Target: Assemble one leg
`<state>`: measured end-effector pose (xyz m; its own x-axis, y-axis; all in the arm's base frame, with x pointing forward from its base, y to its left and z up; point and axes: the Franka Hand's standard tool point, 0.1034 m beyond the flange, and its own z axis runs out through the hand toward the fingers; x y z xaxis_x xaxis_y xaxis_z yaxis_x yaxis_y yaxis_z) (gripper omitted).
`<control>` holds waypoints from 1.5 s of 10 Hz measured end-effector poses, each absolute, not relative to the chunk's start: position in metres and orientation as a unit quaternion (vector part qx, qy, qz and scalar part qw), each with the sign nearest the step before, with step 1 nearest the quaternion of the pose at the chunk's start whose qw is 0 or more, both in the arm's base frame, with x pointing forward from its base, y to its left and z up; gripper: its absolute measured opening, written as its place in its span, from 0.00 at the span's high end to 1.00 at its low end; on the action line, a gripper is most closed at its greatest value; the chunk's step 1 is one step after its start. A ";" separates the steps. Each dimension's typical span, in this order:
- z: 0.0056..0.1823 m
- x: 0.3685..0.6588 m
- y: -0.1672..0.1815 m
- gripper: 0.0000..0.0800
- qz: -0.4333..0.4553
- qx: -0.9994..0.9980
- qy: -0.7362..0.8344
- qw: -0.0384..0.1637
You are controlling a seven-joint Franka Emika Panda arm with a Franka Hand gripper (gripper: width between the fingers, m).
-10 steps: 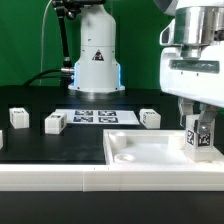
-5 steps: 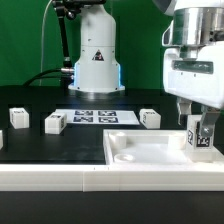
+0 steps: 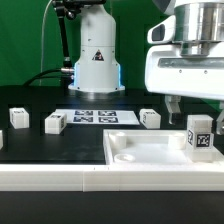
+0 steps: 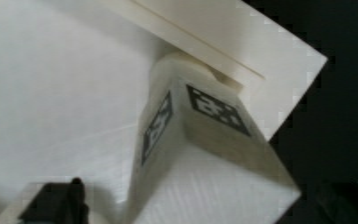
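- The leg (image 3: 199, 135): small white block-like post, taller than wide, with a black-and-white square tag on its near face. It stands upright at the corner of the large panel on the exterior view's right. Nothing grips it. In the wrist view the leg (image 4: 202, 130) shows two tagged faces and rises from the white panel surface.
- Large flat white panel (image 3: 150, 155): lies on the table at the exterior view's lower right, with a rounded recess near its left corner. It carries the leg.
- Pincer (image 3: 195, 101): hangs just above the leg, apart from it, under the white wrist housing. One finger (image 3: 170, 105) shows to the left of the leg's top; the rest is hard to make out against the background. The wrist view shows two dark fingertips (image 4: 57, 197) at the picture's edge, one on each side of the leg. The fingers are spread and hold nothing.
- Three further small white tagged blocks: one (image 3: 150, 119) just beside the marker board on the exterior view's right, one (image 3: 54, 123) left of the board, one (image 3: 17, 117) farther left.
- Marker board (image 3: 103, 117): thin, flat, white, with several tags, lying mid-table.
- Table (image 3: 60, 145): black surface.
- Arm base (image 3: 95, 55): white, standing behind the marker board against a green backdrop.
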<state>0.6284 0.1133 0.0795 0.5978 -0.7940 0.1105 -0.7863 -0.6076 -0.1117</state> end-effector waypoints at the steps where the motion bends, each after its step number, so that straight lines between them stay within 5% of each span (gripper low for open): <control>1: 0.081 0.630 0.114 0.19 -0.081 -0.916 0.392 0.024; 10: 0.080 0.631 0.117 0.19 -0.091 -0.995 0.046 -0.009; 13: 0.080 0.631 0.117 0.64 -0.091 -0.995 0.049 -0.009; 15: 0.080 0.631 0.117 0.64 -0.090 -0.994 0.064 -0.008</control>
<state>0.6307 0.1168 0.0796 0.9755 -0.1259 0.1807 -0.1286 -0.9917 0.0037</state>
